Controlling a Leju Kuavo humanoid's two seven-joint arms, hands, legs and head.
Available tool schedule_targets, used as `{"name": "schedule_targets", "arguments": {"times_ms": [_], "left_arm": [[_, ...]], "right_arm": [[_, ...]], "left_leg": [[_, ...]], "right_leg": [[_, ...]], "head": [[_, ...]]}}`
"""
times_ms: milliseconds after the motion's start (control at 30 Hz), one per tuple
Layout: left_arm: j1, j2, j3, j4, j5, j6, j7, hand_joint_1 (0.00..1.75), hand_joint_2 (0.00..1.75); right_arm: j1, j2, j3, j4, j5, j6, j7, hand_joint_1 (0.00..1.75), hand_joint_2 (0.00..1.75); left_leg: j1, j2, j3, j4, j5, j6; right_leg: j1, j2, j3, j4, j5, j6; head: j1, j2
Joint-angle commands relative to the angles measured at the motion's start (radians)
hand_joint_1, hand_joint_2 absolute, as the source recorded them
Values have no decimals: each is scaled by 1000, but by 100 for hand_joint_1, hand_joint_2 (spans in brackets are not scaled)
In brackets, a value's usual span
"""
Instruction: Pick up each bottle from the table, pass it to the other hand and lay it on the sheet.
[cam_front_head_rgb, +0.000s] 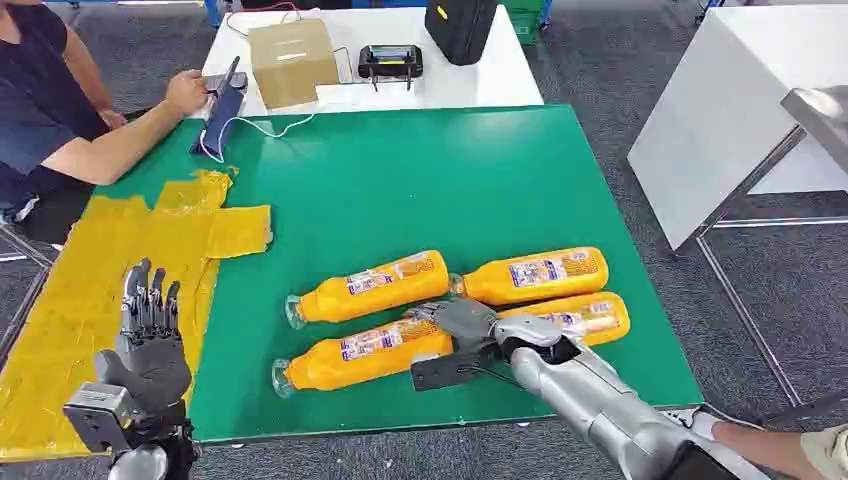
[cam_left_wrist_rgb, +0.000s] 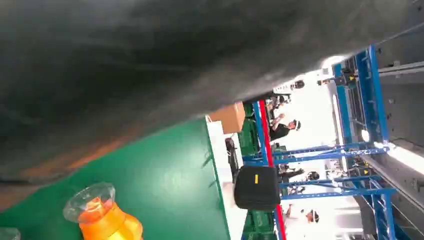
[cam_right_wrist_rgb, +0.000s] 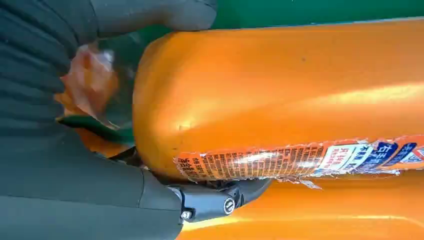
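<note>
Pick-up step: right hand (cam_front_head_rgb: 468, 325) wraps near bottle (cam_front_head_rgb: 365, 355) (7 o'clock on green table (cam_front_head_rgb: 400, 180)). Left hand (cam_front_head_rgb: 150, 320) empty, fingers spread, over yellow sheet (cam_front_head_rgb: 60, 300). Next: lift, hand over leftward.

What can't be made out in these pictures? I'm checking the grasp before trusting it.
- Right hand, head view: its own palm hides the fingers on the front bottle, so closure is unclear.
- Right wrist view: the bottle runs past the edge, and its label print is too small to read.
- Left wrist view: a dark blurred mass covers much of the picture; one bottle neck shows.
- Yellow sheet: cut off by the head view's left edge.
</note>
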Motion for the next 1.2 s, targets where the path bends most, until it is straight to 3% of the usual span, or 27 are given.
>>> {"name": "schedule_targets", "arguments": {"times_ms": [33,167,300,400,533,633,667,767,1200], "left_arm": [[-59,27,-29,102,9,2,7,0,0],[-74,2,13,104,61,67,27,0,0],[-58,-17,104,69,175,144,43,0,0],[-48,-17,116,56,186,149,42,0,0],[-9,-32,135,15,223,166,43,0,0],[7,-39,123,5,226,162,43,0,0],[11,-40,121,2,228,161,43,0,175],[20,-40,112,-6,235,159,46,0,175],[39,-32,87,-7,287,80,74,0,175]], "right_arm": [[-2,16,131,133,-19,11,11,175,175],[10,18,145,139,-61,-25,20,175,175],[135,89,10,71,-134,-251,-1,175,175],[171,102,-16,24,-141,-277,10,175,175],[374,156,-239,-295,-174,-378,-51,175,175],[454,191,-334,-437,-188,-393,-88,175,175],[470,201,-354,-463,-189,-394,-103,175,175],[507,228,-398,-511,-198,-400,-140,175,175],[532,244,-430,-542,-219,-402,-177,175,175]], "left_leg": [[2,-5,5,-2,0,-1],[2,-4,6,-2,0,-1],[3,-3,10,-3,-1,-2],[4,-2,11,-3,-2,-2],[5,-1,10,-2,-4,-4],[7,-2,7,0,-4,-4],[7,-2,8,0,-5,-5],[6,-3,1,0,-4,-4],[5,-4,3,0,-5,-5]], "right_leg": [[1,2,6,-2,-1,-2],[1,3,7,-3,-1,-2],[2,5,10,-4,-1,-2],[2,6,11,-4,-1,-3],[4,9,10,-2,-3,-3],[5,7,8,0,-4,-4],[4,9,8,1,-5,-4],[4,6,3,1,-4,-3],[4,8,4,0,-5,-5]], "head": [[0,0],[1,0],[0,0],[1,0],[0,0],[1,0],[0,0],[0,0],[0,0]]}}
